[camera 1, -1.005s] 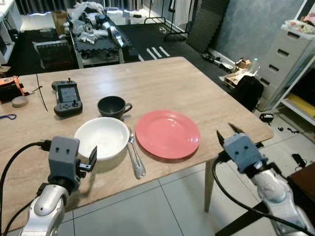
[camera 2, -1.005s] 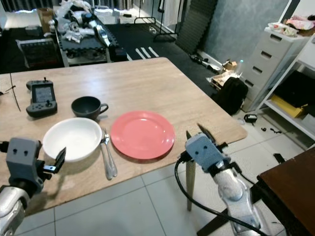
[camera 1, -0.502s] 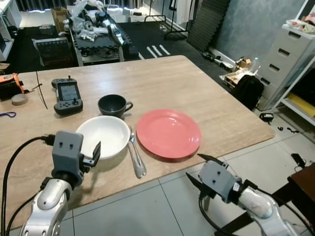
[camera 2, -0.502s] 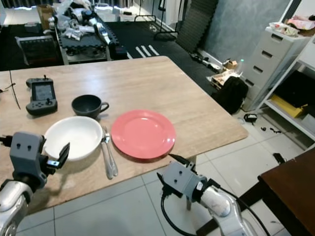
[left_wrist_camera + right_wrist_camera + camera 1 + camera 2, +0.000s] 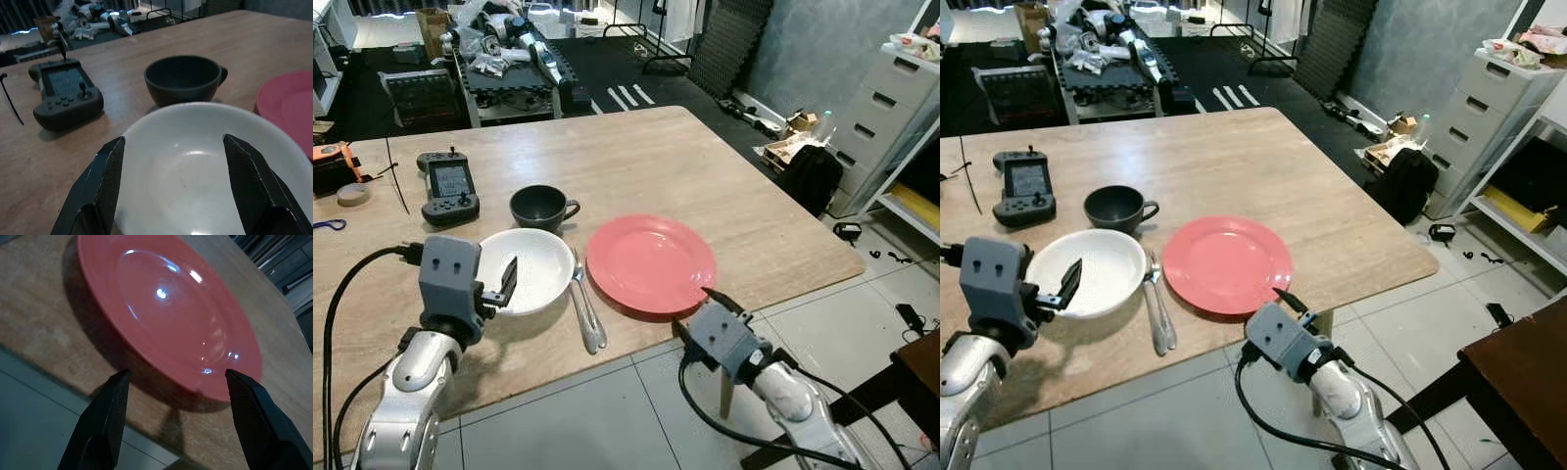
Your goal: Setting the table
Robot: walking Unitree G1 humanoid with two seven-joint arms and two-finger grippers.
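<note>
**End effectors released at the near tabletop edge, plate and bowl not yet grasped**

The right end effector (image 5: pixel 173 423) is found released, its two black fingers spread wide and aimed at the near rim of the red plate (image 5: pixel 651 264). It is held low at the near edge of the tabletop (image 5: pixel 636 157), just short of the plate, with no contact seen. The left end effector (image 5: pixel 173 183) is likewise released, its fingers parted on either side of the near rim of the white bowl (image 5: pixel 527 269) without gripping it.

The plate is set flat close to the near edge, toward the right corner. The bowl is placed beside it, further along that edge toward the left. A spoon and fork (image 5: pixel 584 311) are laid between the two, running toward the near edge. A dark cup (image 5: pixel 538 208) stands just behind the bowl, toward the tabletop centre, handle turned toward the plate side. A handheld controller (image 5: pixel 448 186) lies further toward the left edge.

The step in hand is judged to be an approach to both dishes, ahead of a grasp. For the plate, one finger would need to be slid under the thin rim and the other above it; the low rim and the closeness of the tabletop edge leave little margin. For the bowl, closure on the rim wall is called for.
</note>
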